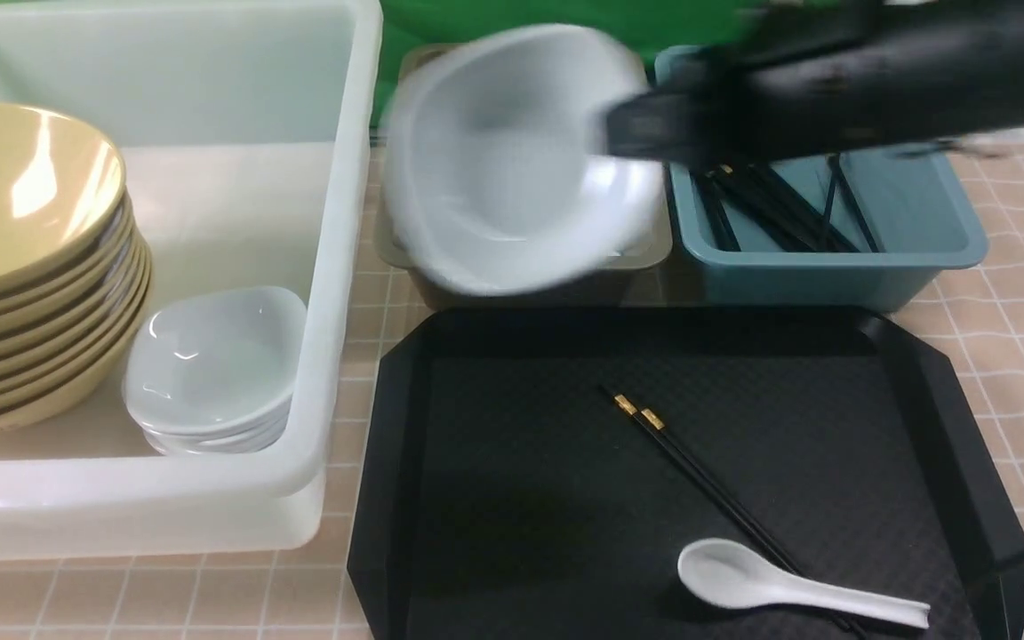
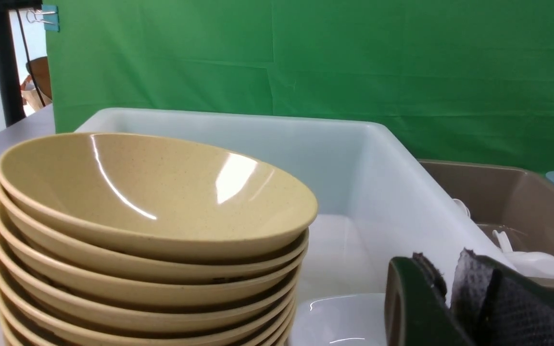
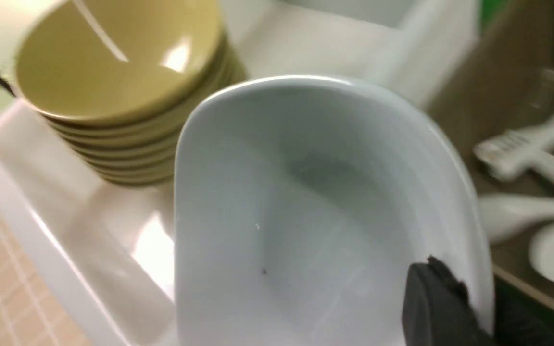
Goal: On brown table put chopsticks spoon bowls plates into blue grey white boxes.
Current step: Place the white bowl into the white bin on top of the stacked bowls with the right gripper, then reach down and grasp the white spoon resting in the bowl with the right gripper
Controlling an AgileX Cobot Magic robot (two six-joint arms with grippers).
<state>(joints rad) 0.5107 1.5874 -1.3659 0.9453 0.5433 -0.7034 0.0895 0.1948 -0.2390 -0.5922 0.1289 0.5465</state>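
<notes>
My right gripper is shut on the rim of a white bowl, which hangs tilted and blurred above the grey box. In the right wrist view one finger lies inside that bowl; the other finger is hidden under the rim. A pair of black chopsticks and a white spoon lie on the black tray. The blue box holds several chopsticks. My left gripper is shut and empty, held up near the white box.
The white box holds a stack of tan bowls and a stack of small white bowls. White spoons lie in the grey box. A green backdrop stands behind the boxes.
</notes>
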